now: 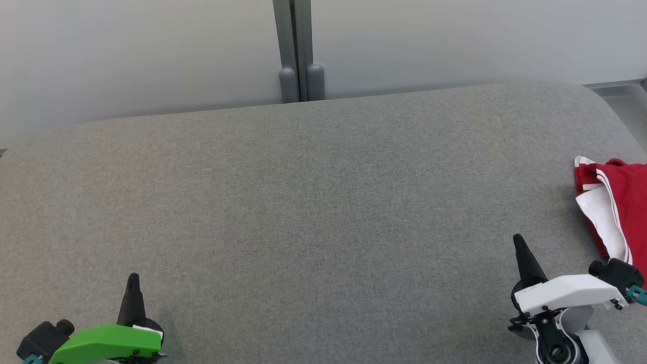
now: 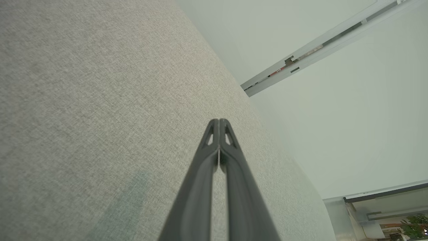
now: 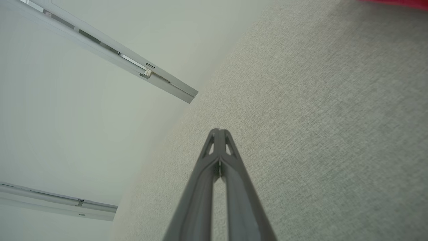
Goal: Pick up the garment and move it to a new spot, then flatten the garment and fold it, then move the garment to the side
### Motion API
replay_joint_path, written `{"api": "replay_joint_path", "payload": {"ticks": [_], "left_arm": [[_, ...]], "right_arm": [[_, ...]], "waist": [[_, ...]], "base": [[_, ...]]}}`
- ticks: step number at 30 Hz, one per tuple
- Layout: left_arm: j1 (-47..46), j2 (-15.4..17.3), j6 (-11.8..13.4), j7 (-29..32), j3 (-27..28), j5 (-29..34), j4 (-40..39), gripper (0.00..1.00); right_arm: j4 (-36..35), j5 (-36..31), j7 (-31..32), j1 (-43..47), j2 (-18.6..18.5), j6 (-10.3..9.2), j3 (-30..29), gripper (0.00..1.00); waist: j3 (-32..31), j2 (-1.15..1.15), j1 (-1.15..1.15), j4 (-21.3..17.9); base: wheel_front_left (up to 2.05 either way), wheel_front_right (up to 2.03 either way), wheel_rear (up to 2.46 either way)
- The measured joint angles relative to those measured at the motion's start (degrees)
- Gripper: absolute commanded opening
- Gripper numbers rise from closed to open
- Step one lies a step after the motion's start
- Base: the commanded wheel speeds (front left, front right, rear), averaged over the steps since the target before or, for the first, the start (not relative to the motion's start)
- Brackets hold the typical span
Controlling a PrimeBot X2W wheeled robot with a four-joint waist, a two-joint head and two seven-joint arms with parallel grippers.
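Left pincer and right pincer closed; red white-striped garment lies apart.

garment cut off by right edge of head view, full shape unclear. in right wrist view, a blurred red strip at top edge. left gripper and right gripper cut by bottom edge of head view. table cut at left, right and bottom edges. room corner low right in left wrist view, too small and blurred to read.

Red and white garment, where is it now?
The garment lies at the grey fabric surface's right edge in the head view, just beyond the right gripper.
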Motion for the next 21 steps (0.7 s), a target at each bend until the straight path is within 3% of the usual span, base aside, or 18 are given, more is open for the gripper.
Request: {"api": "replay_joint_path", "payload": {"ticks": [21], "left_arm": [[-1.5, 0.0, 0.0, 3.2, 0.2, -12.5, -1.2, 0.0]], "right_arm": [[-2.9, 13.0, 3.1, 0.9, -0.1, -0.01, -1.1, 0.0]], "waist": [[-0.2, 0.0, 0.0, -0.1]], "base": [[0.0, 0.0, 0.0]]}}
